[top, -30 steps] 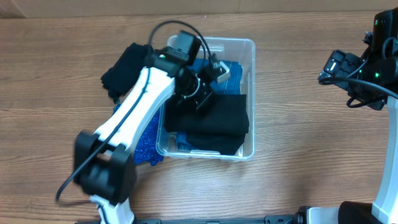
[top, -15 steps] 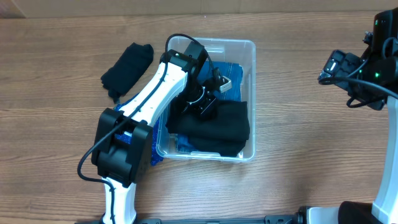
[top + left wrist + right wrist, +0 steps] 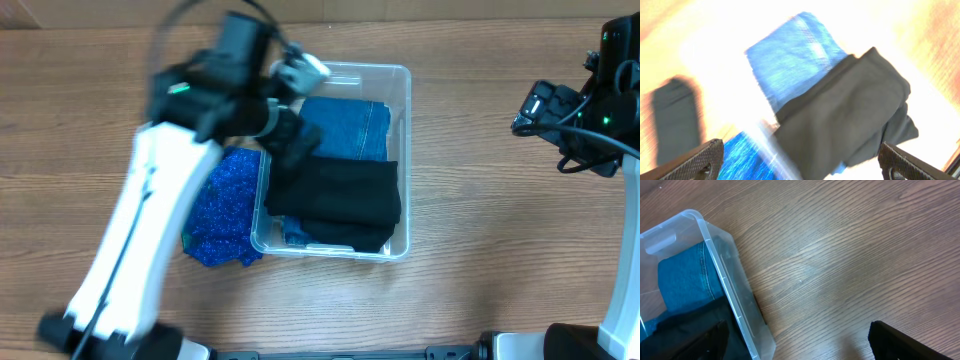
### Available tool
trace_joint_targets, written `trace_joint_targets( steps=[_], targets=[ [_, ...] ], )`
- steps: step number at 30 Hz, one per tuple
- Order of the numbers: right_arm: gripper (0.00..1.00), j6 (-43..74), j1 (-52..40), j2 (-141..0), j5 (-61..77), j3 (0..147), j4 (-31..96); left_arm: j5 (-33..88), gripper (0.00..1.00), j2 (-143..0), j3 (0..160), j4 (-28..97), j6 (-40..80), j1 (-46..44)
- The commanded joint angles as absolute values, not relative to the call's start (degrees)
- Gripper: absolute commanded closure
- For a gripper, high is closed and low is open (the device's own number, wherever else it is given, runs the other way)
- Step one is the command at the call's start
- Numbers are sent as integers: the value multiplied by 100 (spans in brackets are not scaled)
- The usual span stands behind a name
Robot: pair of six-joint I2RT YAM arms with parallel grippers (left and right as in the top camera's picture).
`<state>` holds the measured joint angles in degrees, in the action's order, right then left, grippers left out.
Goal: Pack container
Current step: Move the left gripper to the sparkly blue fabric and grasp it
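The clear container [image 3: 403,150] stands mid-table and holds folded blue denim [image 3: 345,125] with a folded black cloth [image 3: 345,200] lying over its near half. My left gripper [image 3: 288,135] hovers above the container's left rim, blurred by motion. In the left wrist view its fingers [image 3: 695,161] stand wide apart with nothing between them, above the black cloth [image 3: 850,115] and denim [image 3: 790,60]. My right gripper [image 3: 805,345] is open over bare wood, well to the right of the container's wall [image 3: 725,275].
A shiny blue cloth [image 3: 220,205] lies against the container's left side. Another black cloth [image 3: 675,120] rests on the table farther left; in the overhead view my left arm covers it. The right arm [image 3: 580,110] stays at the table's right edge.
My left gripper has opened and lifted out of the container, leaving the black cloth inside; the arm swung up and left. The right arm has not moved.
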<state>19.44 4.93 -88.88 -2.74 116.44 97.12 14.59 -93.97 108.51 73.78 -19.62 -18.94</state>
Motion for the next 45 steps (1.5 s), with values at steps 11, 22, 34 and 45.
trace_joint_targets(
  steps=[11,22,34,45],
  targets=[
    [6,1863,523,-8759,-246,11618,9677,4541,0,-8315,9625,7861,-3059,2250],
    [6,1863,523,-8759,-246,11618,9668,4801,0,-8886,6707,6187,-3074,3098],
    [6,1863,523,-8759,-246,11618,9679,3190,0,-9880,6582,5631,-1835,3223],
    [6,1863,523,-8759,-246,11618,9675,3605,0,-10637,6401,5537,-2064,3092]
  ],
)
